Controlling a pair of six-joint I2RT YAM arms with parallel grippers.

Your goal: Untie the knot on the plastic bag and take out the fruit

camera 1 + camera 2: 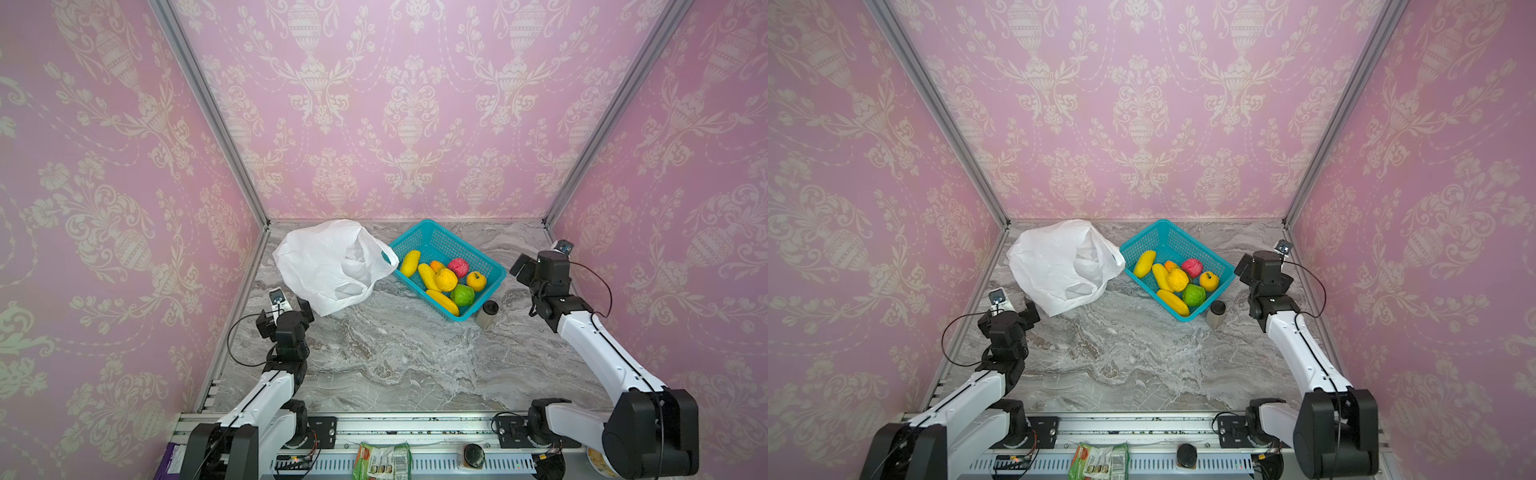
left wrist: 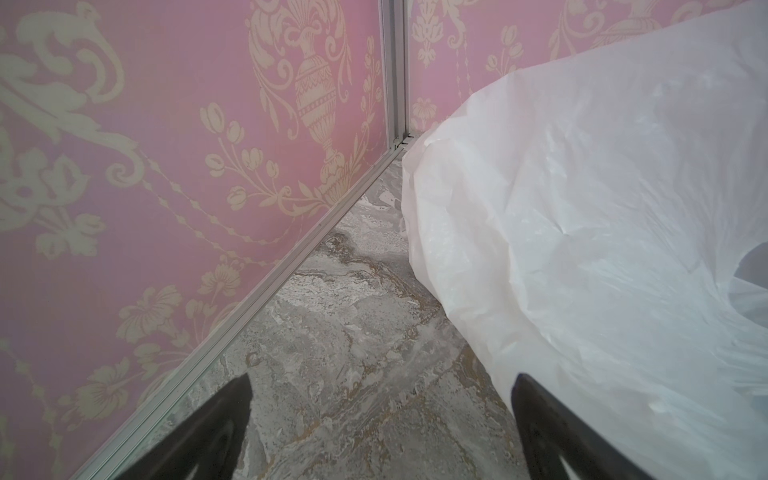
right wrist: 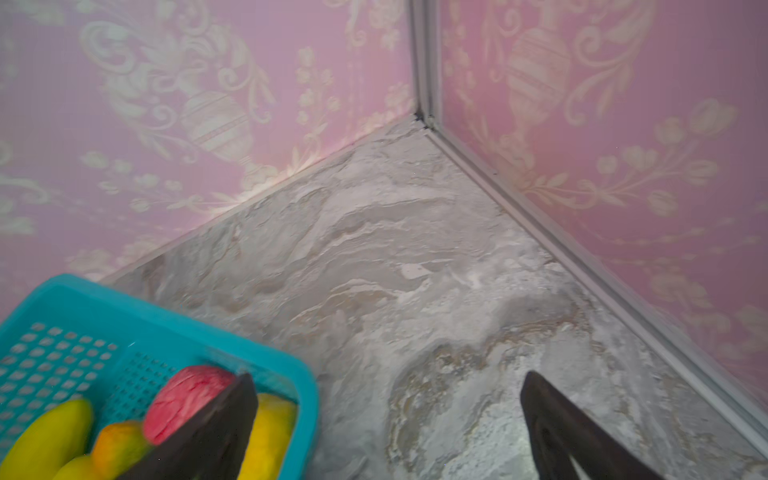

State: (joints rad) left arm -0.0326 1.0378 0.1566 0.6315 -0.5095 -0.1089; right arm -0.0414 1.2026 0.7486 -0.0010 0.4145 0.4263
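Observation:
The white plastic bag (image 1: 320,262) (image 1: 1050,262) lies crumpled at the back left, its mouth gaping toward the basket. The knot does not show. Several fruit (image 1: 446,279) (image 1: 1177,279), yellow, orange, green and pink-red, lie in the teal basket (image 1: 440,241) (image 1: 1173,239). My left gripper (image 1: 286,309) (image 1: 1009,313) (image 2: 382,382) stands open over bare table at the bag's (image 2: 582,232) near corner, with one finger in front of the plastic. My right gripper (image 1: 536,259) (image 1: 1260,259) (image 3: 386,376) is open and empty just right of the basket (image 3: 166,316).
A small dark-lidded jar (image 1: 487,314) (image 1: 1217,313) stands at the basket's near right corner. Pink patterned walls with metal rails close in the table on three sides. A green packet (image 1: 382,459) and a black knob (image 1: 473,455) sit on the front rail.

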